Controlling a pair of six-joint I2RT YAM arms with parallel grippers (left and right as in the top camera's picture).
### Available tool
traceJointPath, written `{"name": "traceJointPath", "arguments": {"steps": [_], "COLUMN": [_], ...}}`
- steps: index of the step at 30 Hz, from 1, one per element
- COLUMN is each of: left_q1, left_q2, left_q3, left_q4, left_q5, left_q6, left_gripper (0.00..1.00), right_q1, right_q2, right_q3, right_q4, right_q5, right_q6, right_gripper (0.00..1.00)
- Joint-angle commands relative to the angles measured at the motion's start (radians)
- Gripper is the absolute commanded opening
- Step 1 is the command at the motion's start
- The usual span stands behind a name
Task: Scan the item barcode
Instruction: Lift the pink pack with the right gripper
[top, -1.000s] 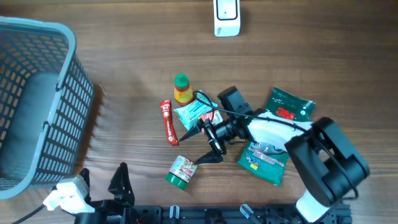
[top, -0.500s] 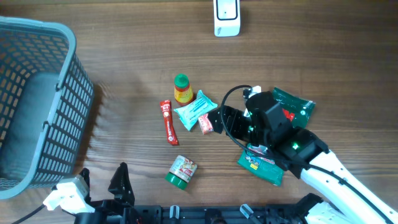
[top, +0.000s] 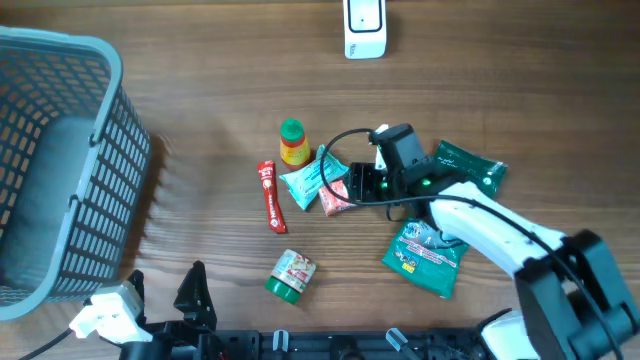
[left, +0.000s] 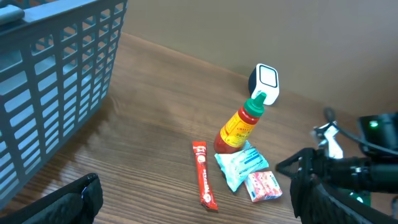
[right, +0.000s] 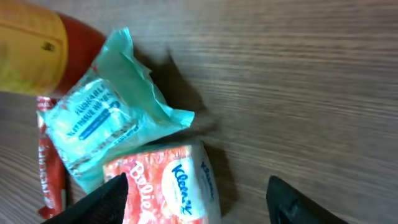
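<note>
Overhead view, read left to right. A grey plastic basket (top: 95, 150) with lattice walls stands at the table's left edge, apparently the drop-off for scanned goods. The left gripper (top: 165, 285) is held high above the near edge, its fingers spread wide with nothing between them (parked clear of the work, by the look of it).

The loose goods lie mid-table:
- a flat, glossy red stick (top: 268, 197)
- a short jar (top: 291, 275) on its side, with a green cap
- an upright sauce bottle (top: 292, 142), yellow-labelled and green-topped
- a crinkled teal packet (top: 310, 180) with a pinched end seal, touching the bottle's base

Just right of the packet lies the pink tissue pack (right: 168, 183), a soft film-wrapped block, judged to be the item to scan. The right gripper (top: 348, 187) is low beside it, at the pack's right side and not yet around it. The jaws are open and nothing is held; straddling the block would suit a pinch across its sides.

The white scanner (top: 365, 28) stands at the far edge. Two flat green pouches (top: 425, 255) lie rightmost.
</note>
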Motion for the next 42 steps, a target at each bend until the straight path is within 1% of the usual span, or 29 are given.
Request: {"name": "traceJointPath", "arguments": {"steps": [1,3,5,6,8,10,11,12,13,15,17,20,21,22,24,26,27,30,31,33,35,42], "left_q1": [0.006,0.006,0.006,0.006,0.006,0.006,0.006,0.006,0.006,0.006,0.006,0.006,0.006,0.006,0.006,0.006,0.006,0.006,0.006,0.006,0.006,0.006], "left_q2": [-0.003,-0.003,-0.003,-0.003,-0.003,-0.003,-0.003,-0.003,-0.003,-0.003,-0.003,-0.003,-0.003,-0.003,-0.003,-0.003,-0.003,-0.003,-0.003,-0.003,-0.003,-0.003], "left_q3": [-0.004,-0.004,-0.004,-0.004,-0.004,-0.004,-0.004,-0.004,-0.003,-0.004,-0.004,-0.004,-0.004,-0.003,-0.004,-0.004,-0.004,-0.004,-0.004,-0.004,-0.004,-0.004], "left_q4": [0.003,0.003,0.003,0.003,0.003,0.003,0.003,0.003,0.003,0.003,0.003,0.003,0.003,0.003,0.003,0.003,0.003,0.003,0.003,0.003,0.003,0.003], "left_q5": [0.016,0.016,0.016,0.016,0.016,0.016,0.016,0.016,0.016,0.016,0.016,0.016,0.016,0.016,0.016,0.016,0.016,0.016,0.016,0.016,0.016,0.016], "left_q6": [0.021,0.021,0.021,0.021,0.021,0.021,0.021,0.021,0.021,0.021,0.021,0.021,0.021,0.021,0.021,0.021,0.021,0.021,0.021,0.021,0.021,0.021], "left_gripper": [1.0,1.0,1.0,1.0,1.0,1.0,1.0,1.0,1.0,1.0,1.0,1.0,1.0,1.0,1.0,1.0,1.0,1.0,1.0,1.0,1.0,1.0], "right_q1": [-0.003,-0.003,-0.003,-0.003,-0.003,-0.003,-0.001,0.0,-0.002,-0.013,-0.04,-0.097,-0.117,-0.13,-0.134,-0.134,-0.134,-0.134,-0.134,-0.134,-0.134,-0.134], "right_q2": [0.066,0.104,0.124,0.127,0.127,0.127,0.133,0.141,0.146,0.145,0.132,0.034,-0.037,-0.128,-0.233,-0.336,-0.388,-0.472,-0.482,-0.487,-0.485,-0.485], "right_q3": [-0.004,-0.004,-0.004,-0.004,-0.004,-0.004,-0.004,-0.004,-0.004,0.002,0.037,0.09,0.097,0.097,0.097,0.097,0.097,0.097,0.097,0.097,0.097,0.097], "right_q4": [0.02,0.036,0.042,0.043,0.042,0.04,0.04,0.039,0.039,0.027,-0.022,-0.151,-0.222,-0.312,-0.409,-0.5,-0.579,-0.892,-0.95,-0.994,-0.995,-0.995], "right_q5": [-0.051,-0.099,-0.102,-0.103,-0.116,-0.149,-0.17,-0.169,-0.17,-0.18,-0.23,-0.349,-0.354,-0.359,-0.421,-0.478,-0.478,-0.485,-0.483,-0.465,-0.461,-0.438], "right_q6": [0.003,0.004,0.03,0.032,0.046,0.048,0.061,0.077,0.094,0.104,0.137,0.192,0.243,0.35,0.465,0.504,0.548,0.781,0.785,0.736,0.695,0.673], "right_gripper": [0.68,0.65,0.61,0.57,0.46,0.41,0.32,0.17,0.05,0.04,0.04,0.04,0.04,0.04,0.04,0.04,0.04,0.04,0.04,0.04,0.05,0.04]}}
